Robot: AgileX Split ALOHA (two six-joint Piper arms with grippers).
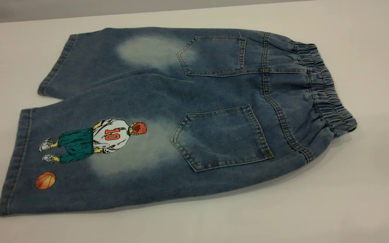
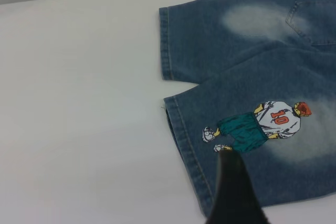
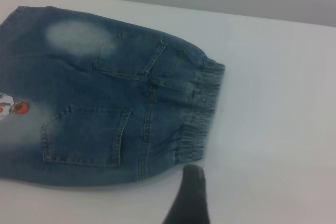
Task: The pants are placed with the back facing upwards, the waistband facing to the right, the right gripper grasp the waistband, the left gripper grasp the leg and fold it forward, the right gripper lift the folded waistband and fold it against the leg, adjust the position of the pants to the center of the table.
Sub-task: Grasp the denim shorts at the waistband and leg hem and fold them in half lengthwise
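Note:
The pants [image 1: 181, 111] lie flat on the table [image 1: 366, 189], back up, both back pockets showing. Their ruffled waistband [image 1: 326, 91] is at the right. The leg [image 1: 89, 148] with the number 10 player and basketball is the nearer one at the left, and the plain leg [image 1: 113, 57] lies behind it. Neither gripper appears in the exterior view. In the left wrist view a dark part of my left gripper [image 2: 231, 192] is over the leg [image 2: 252, 129], close to the player's feet. My right gripper [image 3: 190, 195] is over bare table just off the waistband [image 3: 202, 114].
Bare white tabletop [image 1: 349, 40] surrounds the pants on every side. The table's far edge [image 1: 79, 15] runs along the back, with a grey surface beyond it. No other objects are in view.

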